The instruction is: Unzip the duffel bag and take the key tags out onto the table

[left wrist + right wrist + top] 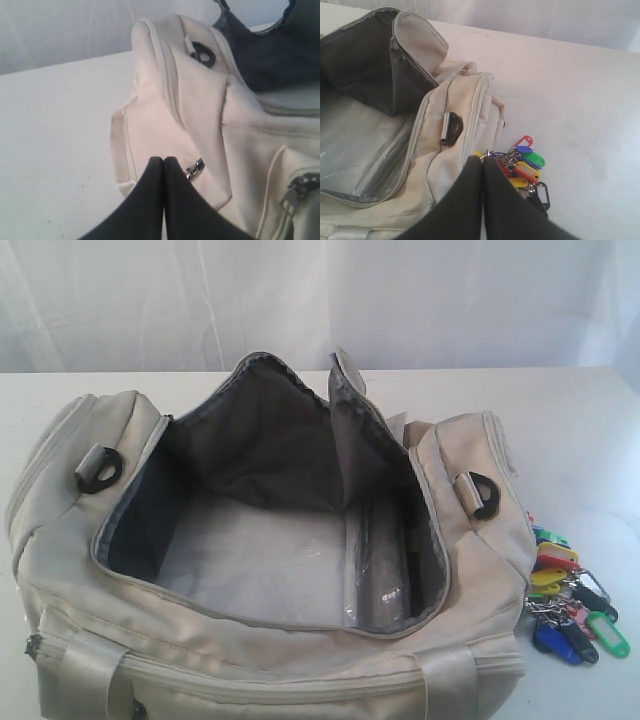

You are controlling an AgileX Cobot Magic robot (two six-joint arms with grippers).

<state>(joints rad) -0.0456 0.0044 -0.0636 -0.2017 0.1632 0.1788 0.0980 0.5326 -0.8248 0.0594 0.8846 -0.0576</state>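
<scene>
- duffel bag [70, 560]: cream-beige fabric, lying on the white surface [590, 420]. main zip undone, mouth gaping wide. its near side is cut off by the lower edge of the exterior view.
- lining [260, 440]: dark grey, standing up along the far side of the opening. the bag's floor is paler, with a clear glossy sheet [375, 585] along its right side; what that sheet is cannot be made out.
- left d-ring [100, 472] and right d-ring [485, 498]: black, one on each end of the bag.
- key tags [570, 605]: bunch in red, yellow, green, blue and black on metal rings. they lie on the surface, outside the bag, right against its right end. the bag's end hides part of the bunch in the exterior view, and the hand hides part in the right wrist view.
- left hand [164, 161]: black fingers pressed almost together, most likely with something thin between them. only the tips show. it sits over the bag's left end, near a small metal zip pull [195, 169]; contact with the fabric cannot be told.
- right hand [483, 159]: fingers closed tip to tip, gripping nothing. the tips line up with the bunch's metal ring; they are well above it, not touching it.
- pocket zip puller [300, 187]: grey, blurred, near the frame edge.
</scene>
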